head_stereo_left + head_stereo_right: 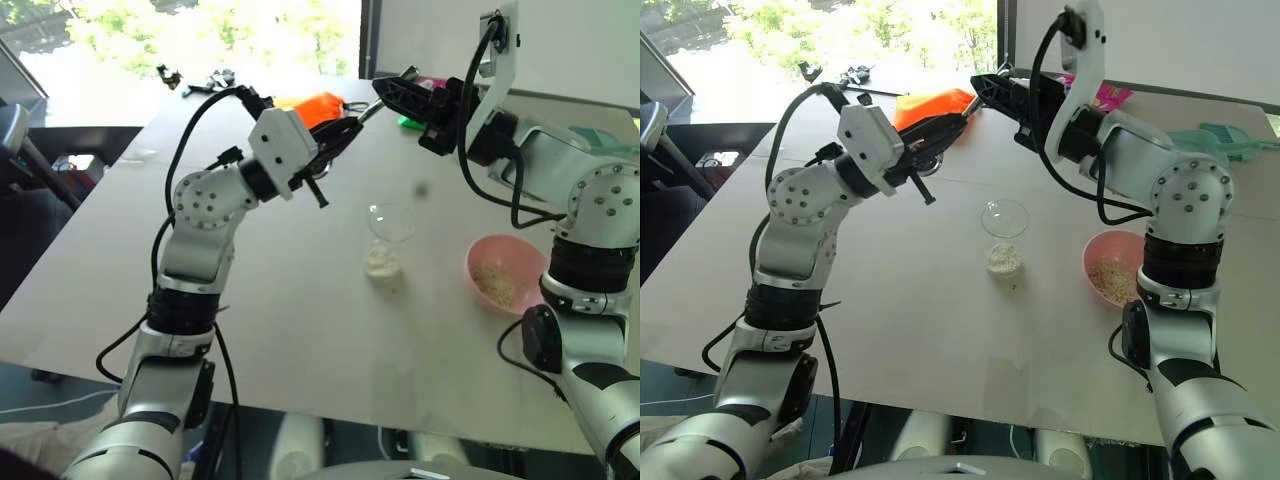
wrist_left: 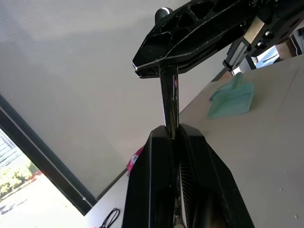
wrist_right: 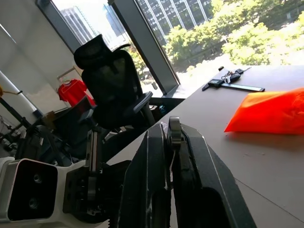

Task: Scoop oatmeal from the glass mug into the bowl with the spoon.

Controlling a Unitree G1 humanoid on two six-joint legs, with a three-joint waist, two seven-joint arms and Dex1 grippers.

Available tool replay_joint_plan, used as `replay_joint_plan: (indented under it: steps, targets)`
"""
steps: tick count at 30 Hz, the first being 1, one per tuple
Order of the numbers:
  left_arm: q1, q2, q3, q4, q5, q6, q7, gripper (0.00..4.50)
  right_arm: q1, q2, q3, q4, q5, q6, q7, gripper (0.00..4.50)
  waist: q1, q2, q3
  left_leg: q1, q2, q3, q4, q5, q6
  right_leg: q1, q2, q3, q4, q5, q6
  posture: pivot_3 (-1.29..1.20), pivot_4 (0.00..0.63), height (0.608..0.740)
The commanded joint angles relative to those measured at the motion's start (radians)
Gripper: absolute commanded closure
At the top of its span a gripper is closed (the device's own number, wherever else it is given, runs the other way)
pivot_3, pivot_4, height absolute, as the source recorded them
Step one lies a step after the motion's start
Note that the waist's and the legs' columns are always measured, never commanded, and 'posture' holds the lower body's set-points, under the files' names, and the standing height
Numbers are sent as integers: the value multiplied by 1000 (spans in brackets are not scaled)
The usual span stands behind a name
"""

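Silver spoon (image 2: 169,97) spans level between the clamped left hand (image 1: 345,130) and right hand (image 1: 385,92).

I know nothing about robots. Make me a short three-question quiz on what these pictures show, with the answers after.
1. True or false: both claws are shut on the spoon.
2. What lies in the pink bowl? A. oatmeal B. water C. nothing
3. Fill in: the glass mug stands on the table between the bowl and the robot's ____ arm.

Key:
1. True. The left claw and right claw grip opposite ends, raised above the table.
2. A, oatmeal.
3. Left.
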Motion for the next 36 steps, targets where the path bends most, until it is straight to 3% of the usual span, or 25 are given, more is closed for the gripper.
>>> replay_joint_plan:
  steps: [1, 8, 11, 19, 27, 36]
  targets:
    - [-10, -7, -2, -29, -55, 28, -37, 4500, -11, -11, -29, -41, 31, 8, -8, 4388, 0, 0, 0, 0, 0, 0, 0, 0, 0, 0, 0, 0, 0, 0, 0, 0, 150, 739]
    - [62, 35, 157, -124, -340, 432, 8, 1947, 13, -112, -179, 27, 63, -7, -99, 4500, -3, 0, 0, 0, 1, -6, 0, 0, 0, 0, 0, 0, 0, 0, 0, 0, 150, 739]
    - [122, 58, 205, -149, -412, 550, 32, 1947, 41, -168, -233, 34, 77, -5, -126, 4500, -6, 0, 0, 0, 1, -7, 0, 0, 0, 0, -1, 0, 0, 0, 0, 0, 150, 739]
    - [222, 33, 61, -72, -330, 516, -45, 1947, 120, -254, -328, -7, 122, -11, -205, 4500, -14, 0, 0, 0, 0, -6, 0, 0, 0, 0, 0, 1, 0, 0, 0, 0, 150, 739]
    - [40, -31, -81, 333, -146, 292, -179, 1947, 177, -291, -349, -92, 223, -29, -297, 4500, -15, 1, 0, 0, -1, -5, 0, 0, 0, 0, 1, 2, 1, 0, 0, 0, 150, 739]
    - [-127, -134, -94, 651, -99, 132, -331, 1947, 252, -334, -343, -161, 320, -88, -374, 4500, -18, 1, 0, 0, -1, -5, 0, 0, 0, 0, 1, 3, -1, 0, 0, 0, 150, 739]
